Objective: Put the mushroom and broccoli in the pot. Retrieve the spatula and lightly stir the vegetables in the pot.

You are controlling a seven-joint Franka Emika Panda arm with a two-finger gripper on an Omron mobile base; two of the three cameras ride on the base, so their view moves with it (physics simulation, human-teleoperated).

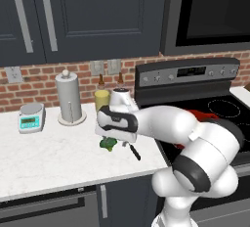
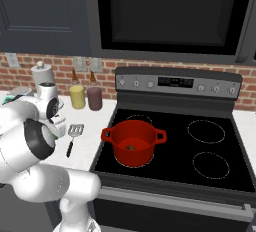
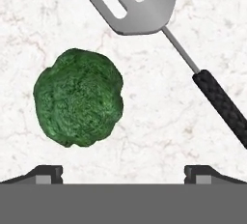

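Hovering over marble desk (image 1: 58, 147), end effector (image 3: 123, 172) spread wide, gripping nothing. Broccoli (image 3: 78, 104) lying below, left of centre. Spatula (image 3: 159, 20) lying just beside it. Pot (image 2: 133, 142) sitting on stove (image 2: 200, 151), something small and dark inside.

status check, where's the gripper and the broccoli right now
Gripper open, above the counter. Broccoli loose on the marble, not gripped. Spatula lies just beside it. Brown lump, likely the mushroom, in the pot.

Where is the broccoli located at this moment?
The broccoli lies on the white marble counter left of the stove, beside the spatula without touching it, just under the open gripper.
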